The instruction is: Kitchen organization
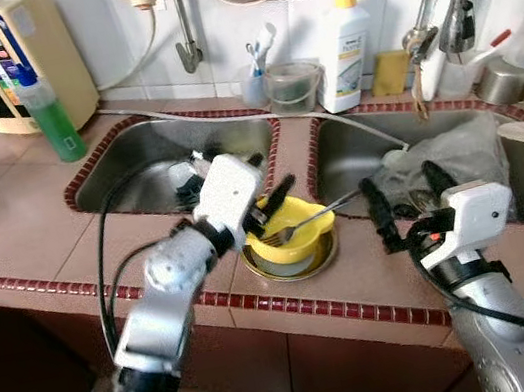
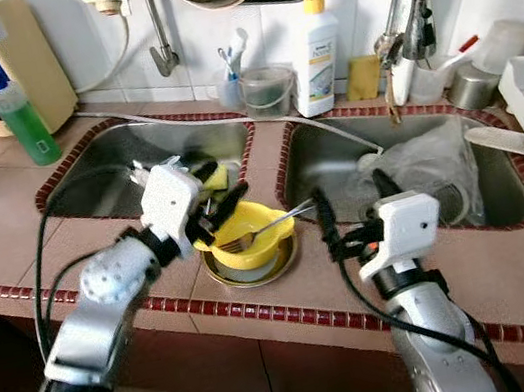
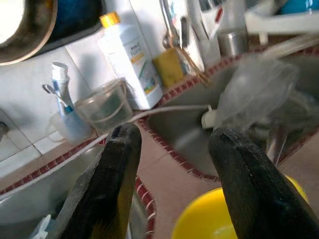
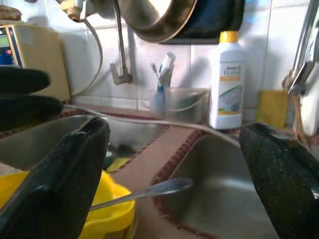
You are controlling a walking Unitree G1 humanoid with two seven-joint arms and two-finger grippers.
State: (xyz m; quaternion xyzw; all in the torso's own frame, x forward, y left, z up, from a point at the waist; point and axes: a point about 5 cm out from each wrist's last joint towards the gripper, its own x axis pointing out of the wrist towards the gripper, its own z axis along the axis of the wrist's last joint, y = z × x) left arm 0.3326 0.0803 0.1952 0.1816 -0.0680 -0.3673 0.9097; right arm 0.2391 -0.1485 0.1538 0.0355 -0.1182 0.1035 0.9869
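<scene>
Two end effectors, yellow bowl between

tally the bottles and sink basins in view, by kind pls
Green bottle: 1
White bottle with yellow cap: 1
Sink basins: 2, left sink and right sink
Total: 4

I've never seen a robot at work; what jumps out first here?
A yellow bowl with a fork in it sits on the counter strip between two steel sinks. The left tool hovers open at the bowl's rim. The right tool waits open beside it, by the right sink.
</scene>
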